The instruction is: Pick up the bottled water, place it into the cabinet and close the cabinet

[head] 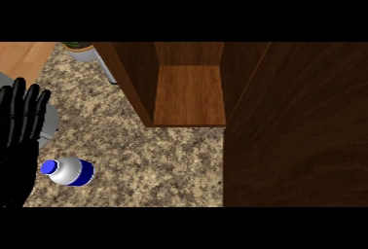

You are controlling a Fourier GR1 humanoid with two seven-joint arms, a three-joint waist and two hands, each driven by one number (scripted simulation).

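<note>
1. While the bottled water (69, 171) stands untouched on the counter (158, 160), near its left end, the grasp is not yet begun.
2. Left robot hand (20, 131) — fingers straight, holding nothing, resting just beside the bottle.
3. Right robot hand: not visible.
4. Suggest closing on the bottle's body below the blue cap — keep it upright.
5. Cabinet (188, 95) open, shelf ready.

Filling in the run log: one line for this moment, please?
stage: before pickup | bottled water: on counter, untouched | left hand: open, resting at left edge | right hand: out of view | cabinet: open
</note>
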